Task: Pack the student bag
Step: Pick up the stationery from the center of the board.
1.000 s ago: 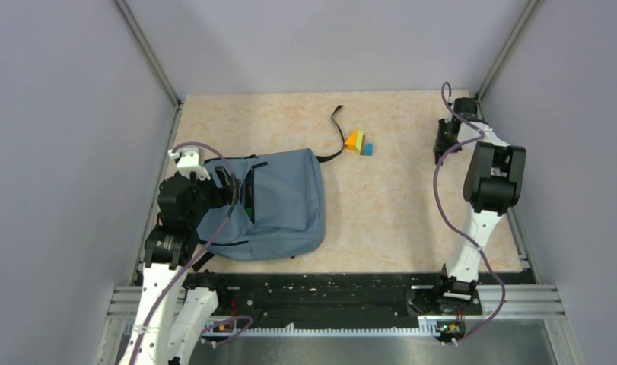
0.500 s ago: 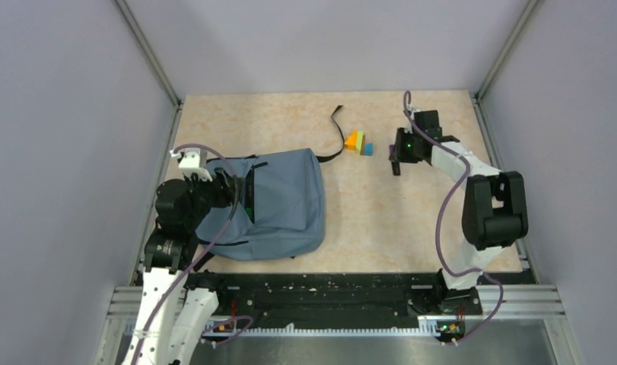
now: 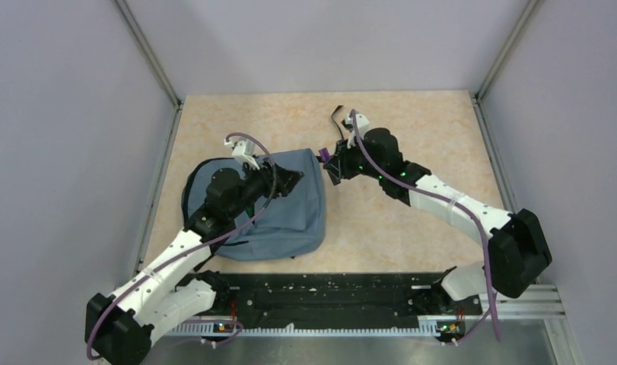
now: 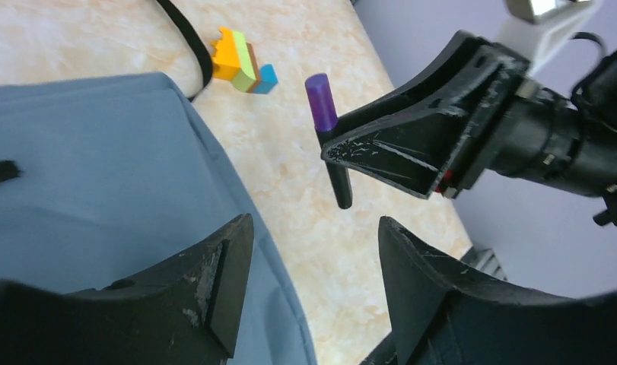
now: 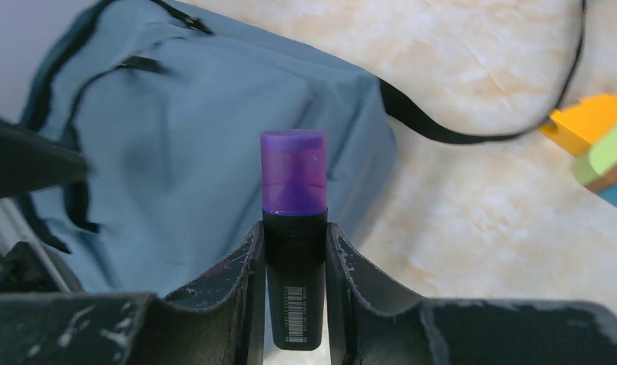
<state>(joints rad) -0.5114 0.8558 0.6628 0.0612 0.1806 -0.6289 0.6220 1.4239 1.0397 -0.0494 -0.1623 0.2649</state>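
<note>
While the bag [image 3: 297, 217] lies flat toward 8 o'clock of the table's middle, its open zip shows as a dark gap from above. The left gripper [image 3: 291, 181] hovers over the bag's 2 o'clock part, jaws spread and empty. The right gripper [image 3: 334, 163], off the bag's 1 o'clock corner, grips a purple-capped marker [image 5: 293, 182]. The step looks like bringing the marker in for packing. Next, the left gripper likely takes the marker from the right one. Blocks [image 4: 240, 65] lie beyond the corner.
</note>
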